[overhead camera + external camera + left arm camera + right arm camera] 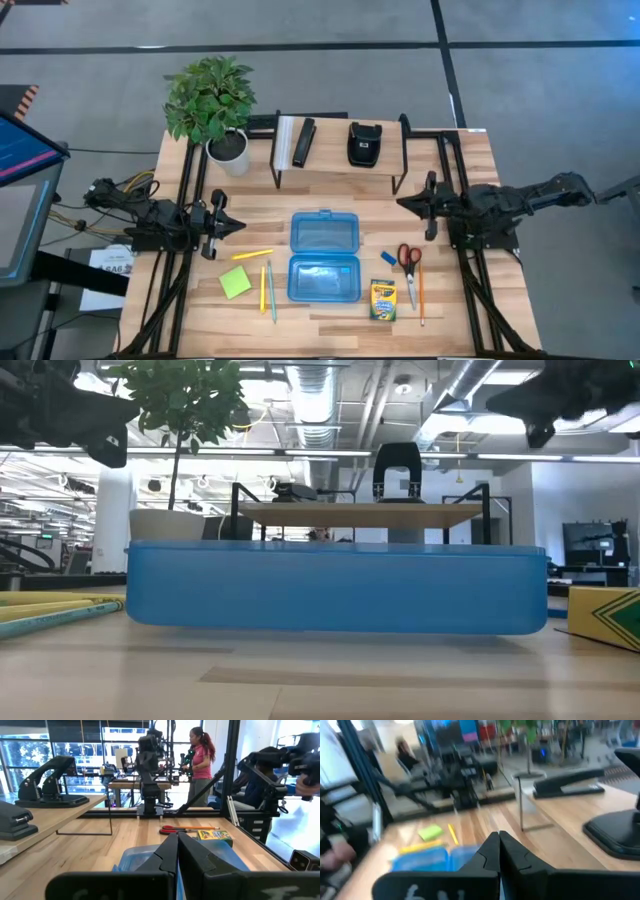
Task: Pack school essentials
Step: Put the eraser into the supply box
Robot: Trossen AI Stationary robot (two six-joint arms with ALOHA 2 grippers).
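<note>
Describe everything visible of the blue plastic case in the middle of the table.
The blue plastic case is translucent, rectangular with rounded corners, and lies fully open and flat on the wooden table: two halves joined by a hinge across the middle, one toward the shelf, one toward the front edge. The front half seems to hold a pale label; otherwise it looks empty. Pencils lie apart on one side, the crayon box on the other. Nothing touches it.
</note>
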